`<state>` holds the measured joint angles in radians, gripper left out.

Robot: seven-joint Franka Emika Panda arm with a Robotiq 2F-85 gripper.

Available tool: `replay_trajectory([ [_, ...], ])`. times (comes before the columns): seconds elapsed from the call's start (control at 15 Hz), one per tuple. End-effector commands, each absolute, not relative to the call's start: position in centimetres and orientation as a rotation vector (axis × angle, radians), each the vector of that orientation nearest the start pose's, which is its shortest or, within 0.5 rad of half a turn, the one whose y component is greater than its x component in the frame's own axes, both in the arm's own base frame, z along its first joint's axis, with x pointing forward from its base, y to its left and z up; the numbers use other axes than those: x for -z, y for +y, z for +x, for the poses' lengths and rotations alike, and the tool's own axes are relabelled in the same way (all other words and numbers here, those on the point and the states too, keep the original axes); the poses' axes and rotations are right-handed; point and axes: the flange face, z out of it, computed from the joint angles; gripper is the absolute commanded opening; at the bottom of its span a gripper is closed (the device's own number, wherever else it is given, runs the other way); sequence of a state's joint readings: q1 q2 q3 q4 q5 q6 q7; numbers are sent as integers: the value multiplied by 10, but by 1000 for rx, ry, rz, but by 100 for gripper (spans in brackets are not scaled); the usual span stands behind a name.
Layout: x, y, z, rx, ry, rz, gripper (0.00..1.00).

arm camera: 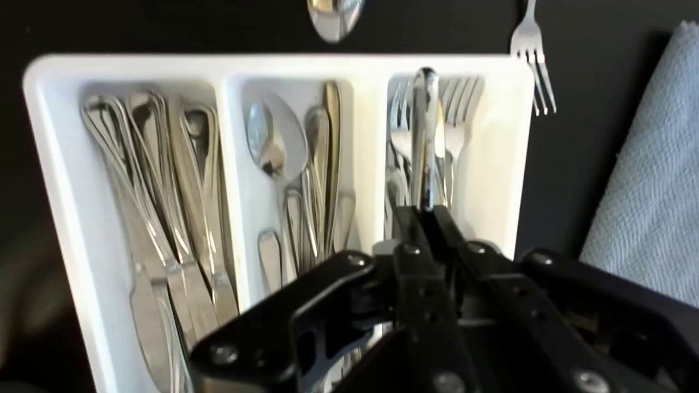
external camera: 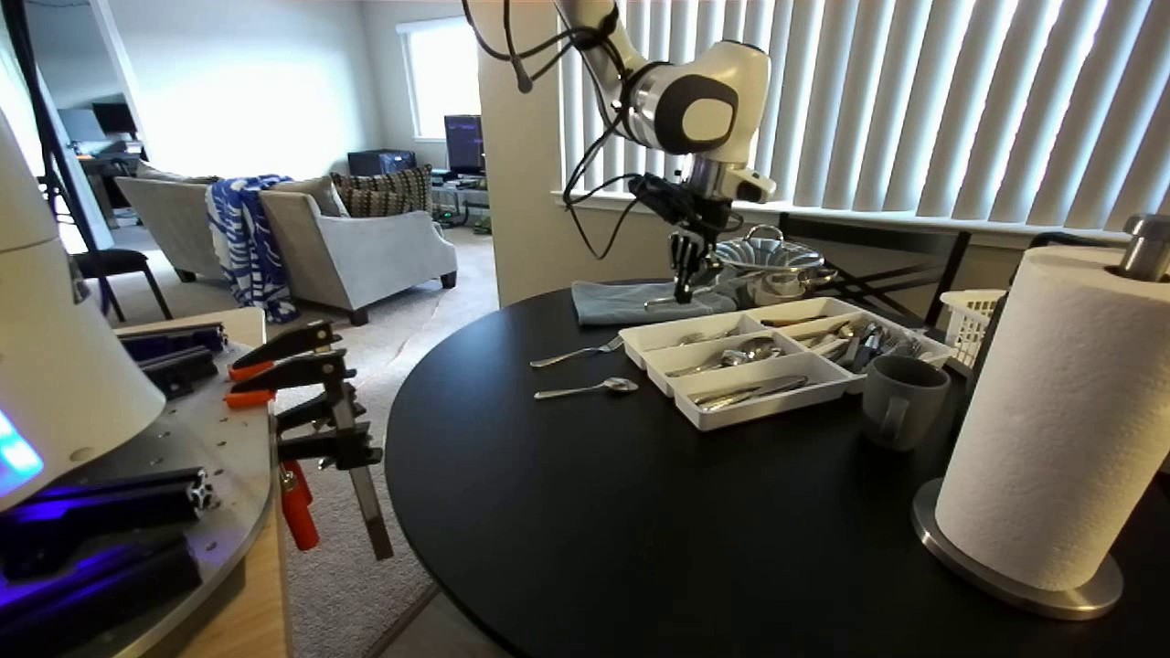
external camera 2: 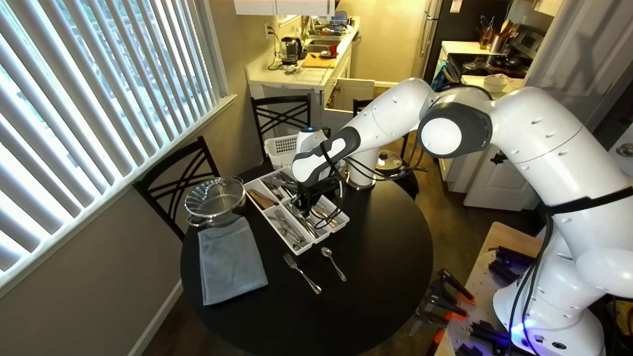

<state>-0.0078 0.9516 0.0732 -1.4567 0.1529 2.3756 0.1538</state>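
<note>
The fingers (arm camera: 408, 225) were closed together upon a slender metal utensil (arm camera: 424, 136), its rounded end pointing to 12 o'clock in the wrist view; the remainder was too obscured to determine its type. It was held above the forks (arm camera: 455, 137) in a white cutlery tray (arm camera: 164, 64). From the utensil, spoons (arm camera: 267, 134) and knives (arm camera: 169, 194) lay within the tray toward 9 o'clock. On the black bench (external camera 2: 381, 267), a loose spoon (arm camera: 335, 22) lay at 11 o'clock, a loose fork (arm camera: 527, 38) between 1 and 2 o'clock, and a grey-blue cloth (arm camera: 650, 191) at 3 o'clock. In an exterior view, a grey mug (external camera: 900, 402) stood at 4 o'clock of the tray.
</note>
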Motion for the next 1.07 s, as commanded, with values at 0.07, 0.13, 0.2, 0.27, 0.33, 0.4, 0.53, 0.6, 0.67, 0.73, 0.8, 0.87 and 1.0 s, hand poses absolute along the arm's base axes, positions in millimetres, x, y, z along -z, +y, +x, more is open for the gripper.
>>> replay_trajectory([
  [0.07, -133, 52, 642, -263, 376, -2964, 2],
  [0.13, -133, 54, 631, -275, 393, -2968, 2],
  [0.2, -134, 56, 620, -276, 401, -2966, 2],
  [0.27, -131, 58, 609, -266, 415, -2974, 2],
  [0.33, -129, 59, 597, -254, 429, -2968, 2],
  [0.4, -122, 58, 584, -248, 458, -2954, 2],
  [0.53, -107, 55, 555, -216, 503, -2926, 2],
  [0.6, -100, 53, 540, -196, 524, -2919, 2],
  [0.67, -92, 50, 524, -152, 540, -2911, 2],
  [0.73, -85, 48, 507, -117, 555, -2907, 2],
  [0.8, -79, 44, 489, -76, 572, -2908, 2],
  [0.87, -74, 40, 470, -43, 572, -2907, 2],
  [1.0, -68, 33, 445, 12, 583, -2917, 2],
])
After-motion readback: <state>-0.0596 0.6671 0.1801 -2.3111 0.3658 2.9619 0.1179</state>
